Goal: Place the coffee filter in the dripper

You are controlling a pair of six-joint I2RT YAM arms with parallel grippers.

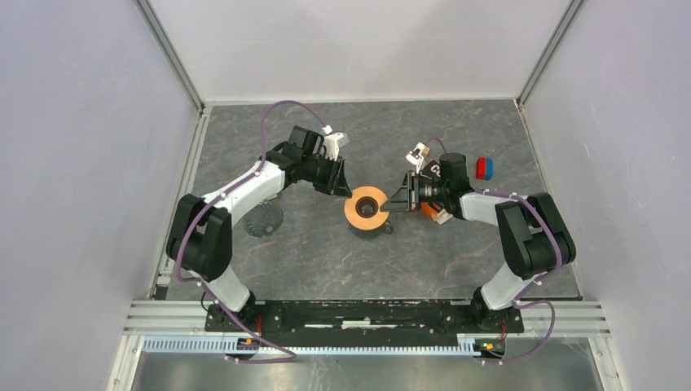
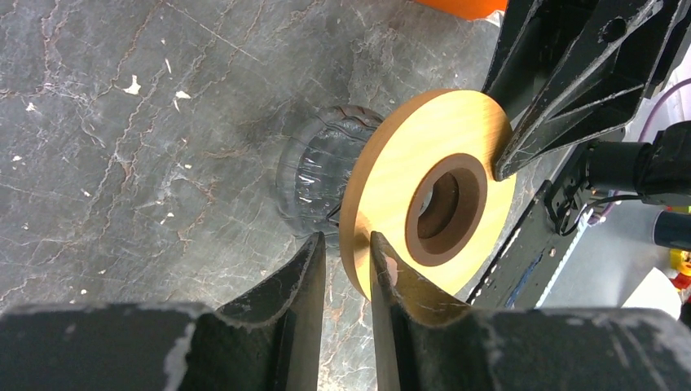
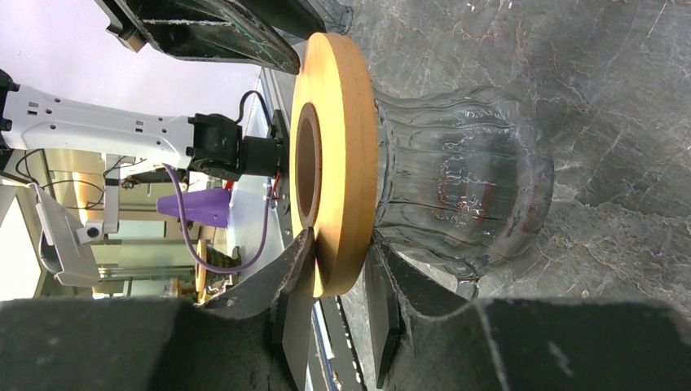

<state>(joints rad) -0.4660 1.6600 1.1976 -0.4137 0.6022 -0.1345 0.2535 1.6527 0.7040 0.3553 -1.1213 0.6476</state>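
Note:
The dripper point(image 1: 265, 218), a dark ribbed cone, sits on the table by the left arm's elbow, away from both grippers. The coffee filter is not in view. At the table's middle a tan disc point(image 1: 354, 208) with a dark centre hole rests on a clear ribbed glass vessel point(image 3: 456, 171). My left gripper point(image 1: 348, 190) straddles the disc's point(image 2: 391, 163) rim with its jaws narrowly apart point(image 2: 346, 236), a gap showing beside the rim. My right gripper point(image 1: 393, 204) straddles the disc's point(image 3: 338, 122) opposite rim point(image 3: 342, 235).
An orange box point(image 1: 430, 212) lies under the right wrist. A red and blue block point(image 1: 485, 168) sits at the back right. The glass vessel also shows in the left wrist view point(image 2: 314, 175). White walls and metal rails bound the grey table.

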